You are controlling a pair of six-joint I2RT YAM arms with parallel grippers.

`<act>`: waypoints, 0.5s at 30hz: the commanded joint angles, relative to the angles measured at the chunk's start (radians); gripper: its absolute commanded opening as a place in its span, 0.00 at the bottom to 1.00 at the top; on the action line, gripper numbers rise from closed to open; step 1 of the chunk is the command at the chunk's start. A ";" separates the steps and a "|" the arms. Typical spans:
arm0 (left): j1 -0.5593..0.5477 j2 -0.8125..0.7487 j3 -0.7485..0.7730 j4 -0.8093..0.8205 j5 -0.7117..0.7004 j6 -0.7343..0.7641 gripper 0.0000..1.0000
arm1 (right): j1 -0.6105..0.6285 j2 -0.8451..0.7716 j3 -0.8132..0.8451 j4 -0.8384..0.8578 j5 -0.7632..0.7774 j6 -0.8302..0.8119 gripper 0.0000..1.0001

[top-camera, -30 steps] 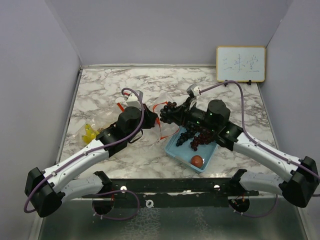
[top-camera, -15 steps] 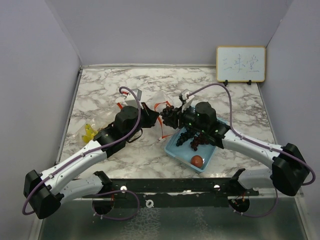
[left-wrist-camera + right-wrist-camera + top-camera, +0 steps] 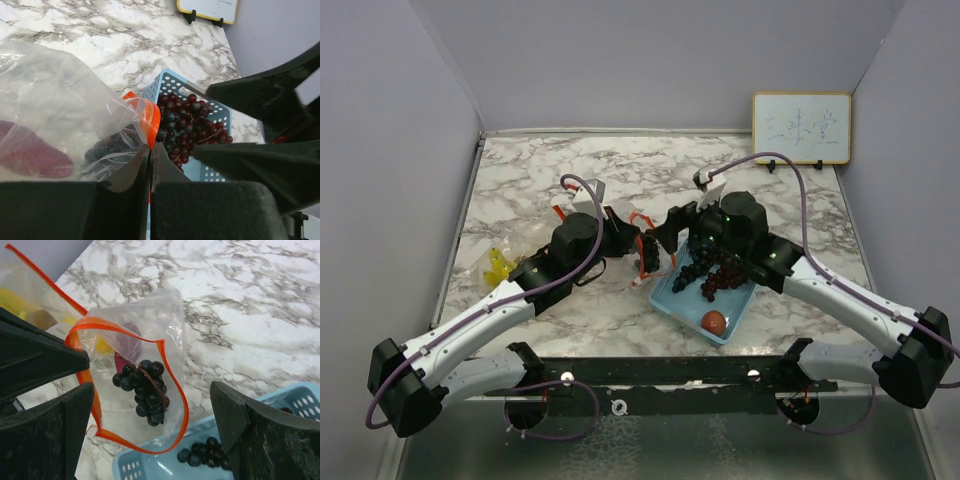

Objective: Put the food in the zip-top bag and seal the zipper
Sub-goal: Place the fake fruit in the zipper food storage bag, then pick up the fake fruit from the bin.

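The clear zip-top bag (image 3: 170, 330) with an orange rim stands with its mouth held open beside the basket. My left gripper (image 3: 150, 152) is shut on the bag's orange rim (image 3: 638, 222). One cluster of dark grapes (image 3: 145, 387) lies inside the bag, with the magenta piece (image 3: 126, 347) deeper in. My right gripper (image 3: 152, 405) hangs open over the bag's mouth, holding nothing. More grapes (image 3: 712, 275) and the small red fruit (image 3: 714, 321) sit in the light blue basket (image 3: 670, 300). Yellow bananas (image 3: 500, 265) lie at the left under clear plastic.
A small whiteboard (image 3: 801, 128) leans on the back wall at the right. The basket's corner (image 3: 150, 465) touches the bag's mouth. Grey walls close in the marble table (image 3: 570, 170) on three sides.
My right gripper has opened and let go of a grape cluster, which now lies inside the bag. The left gripper kept its hold on the rim.
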 commanded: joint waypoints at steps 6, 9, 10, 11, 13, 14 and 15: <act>0.005 -0.055 -0.099 0.037 -0.028 -0.012 0.00 | -0.006 -0.018 0.012 -0.540 0.382 0.268 1.00; 0.006 -0.069 -0.125 0.038 -0.033 -0.015 0.00 | -0.010 0.025 -0.023 -0.541 0.389 0.324 1.00; 0.006 -0.074 -0.134 0.043 -0.031 -0.015 0.00 | -0.012 0.037 -0.033 -0.518 0.385 0.329 1.00; 0.005 -0.076 -0.144 0.048 -0.028 -0.017 0.00 | -0.016 0.052 -0.041 -0.498 0.385 0.330 0.99; 0.006 -0.081 -0.164 0.060 -0.020 -0.025 0.00 | -0.034 0.098 -0.041 -0.463 0.388 0.331 0.98; 0.006 -0.080 -0.174 0.065 -0.012 -0.029 0.00 | -0.048 0.126 -0.034 -0.451 0.389 0.332 0.97; 0.005 -0.080 -0.185 0.074 -0.003 -0.034 0.00 | -0.060 0.160 -0.028 -0.436 0.376 0.330 0.96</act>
